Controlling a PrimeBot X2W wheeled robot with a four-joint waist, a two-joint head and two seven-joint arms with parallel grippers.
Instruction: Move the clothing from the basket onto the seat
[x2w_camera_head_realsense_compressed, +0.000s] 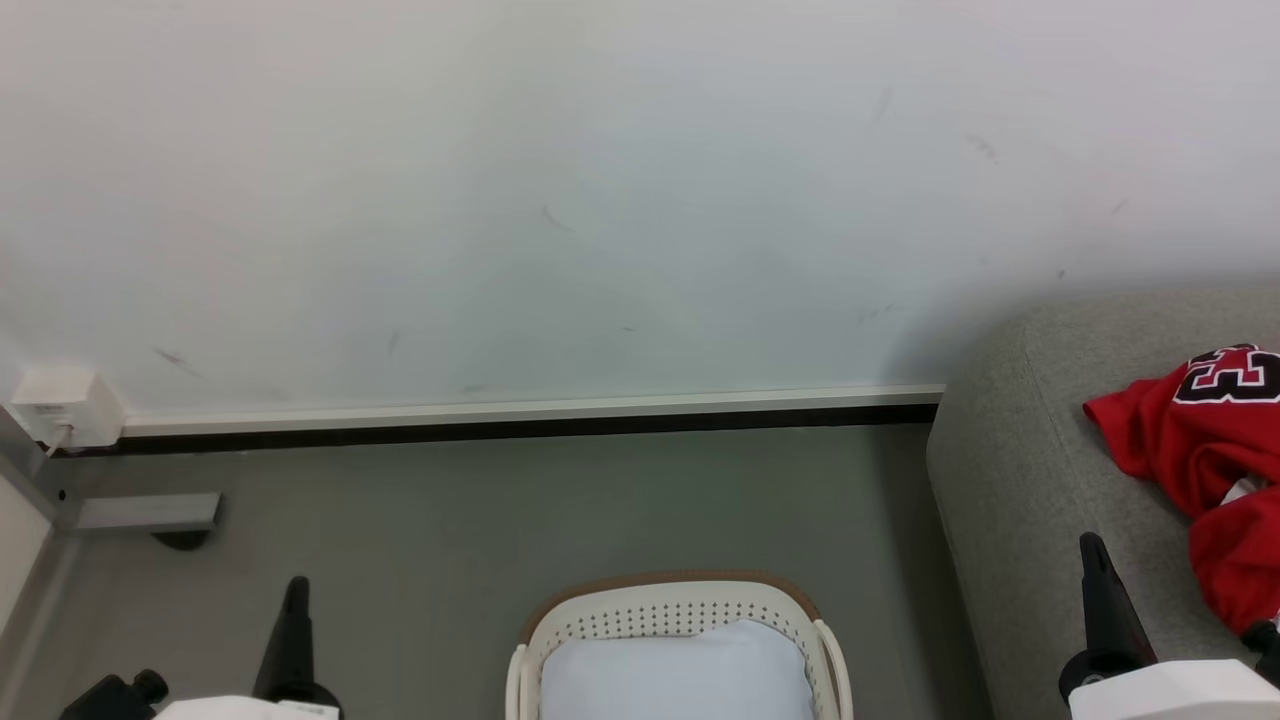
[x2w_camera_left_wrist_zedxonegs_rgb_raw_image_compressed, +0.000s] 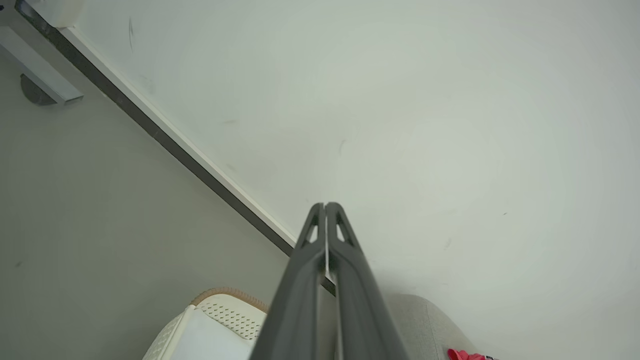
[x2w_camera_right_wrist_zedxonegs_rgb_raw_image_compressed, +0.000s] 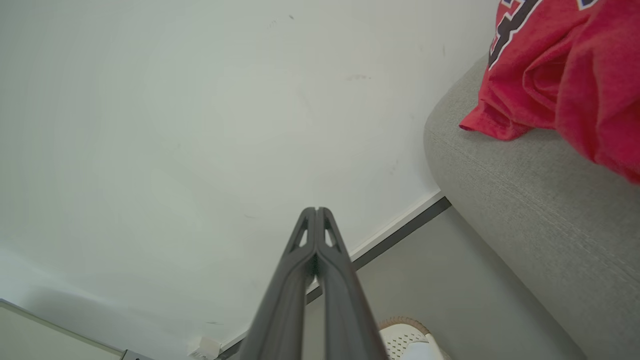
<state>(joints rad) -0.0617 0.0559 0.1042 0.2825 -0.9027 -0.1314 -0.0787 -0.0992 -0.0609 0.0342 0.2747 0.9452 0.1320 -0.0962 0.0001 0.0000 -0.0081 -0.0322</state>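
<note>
The red clothing lies crumpled on the grey seat at the right, its black-and-white numbers facing up; it is also in the right wrist view on the seat. The cream basket with a brown rim stands on the floor at the bottom centre, holding a pale white pad. My left gripper is shut and empty at the lower left, left of the basket. My right gripper is shut and empty, raised beside the seat's front edge. Both wrist views show fingers pressed together.
A pale wall with a dark skirting strip runs behind the grey floor. A white socket box and a metal bracket sit at the far left. The basket corner and a sliver of clothing appear in the left wrist view.
</note>
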